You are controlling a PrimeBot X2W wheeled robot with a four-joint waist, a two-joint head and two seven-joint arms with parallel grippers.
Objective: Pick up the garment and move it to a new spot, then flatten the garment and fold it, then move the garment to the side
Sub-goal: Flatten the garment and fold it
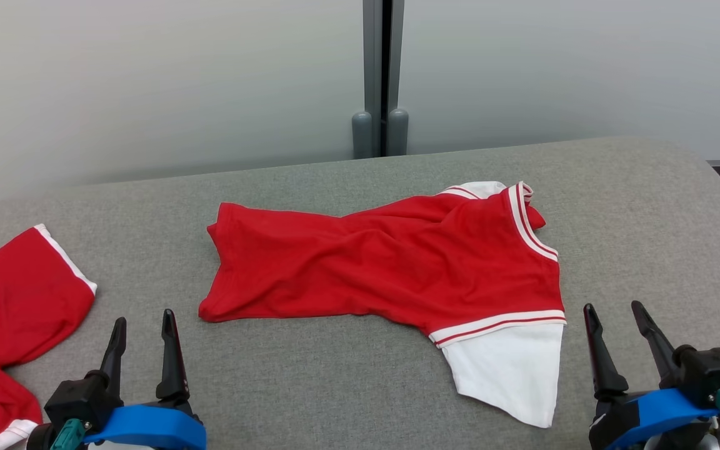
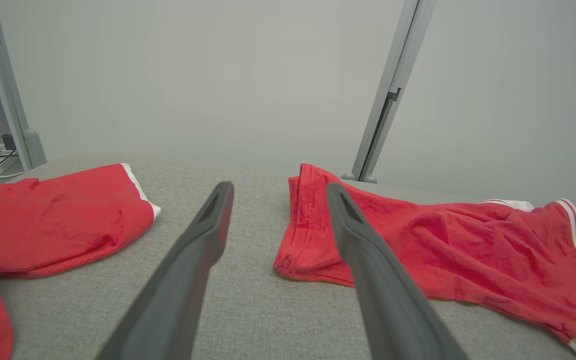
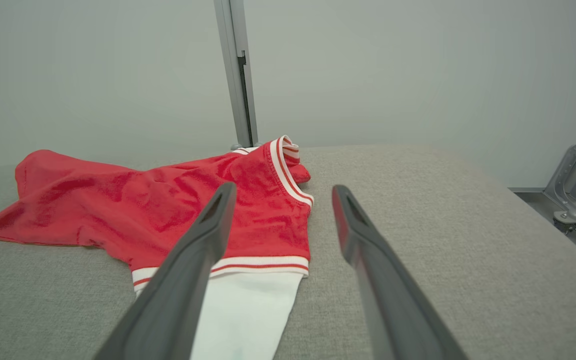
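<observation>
The grey fabric-covered table (image 1: 335, 387) spans the work area, giving room to spread cloth. The red garment (image 1: 385, 269) lies rumpled across its middle, hem toward the robot's left and striped collar toward its right. It looks neither flattened nor folded yet. A second red garment (image 1: 16, 300) sits apart at the far left, probably kept out of the way. The left gripper (image 1: 144, 317) and right gripper (image 1: 613, 306) hover low at the near edge, fingers spread wide and empty, bracketing the garment as if poised to take both ends. One white sleeve (image 1: 510, 369) spills toward the right gripper.
</observation>
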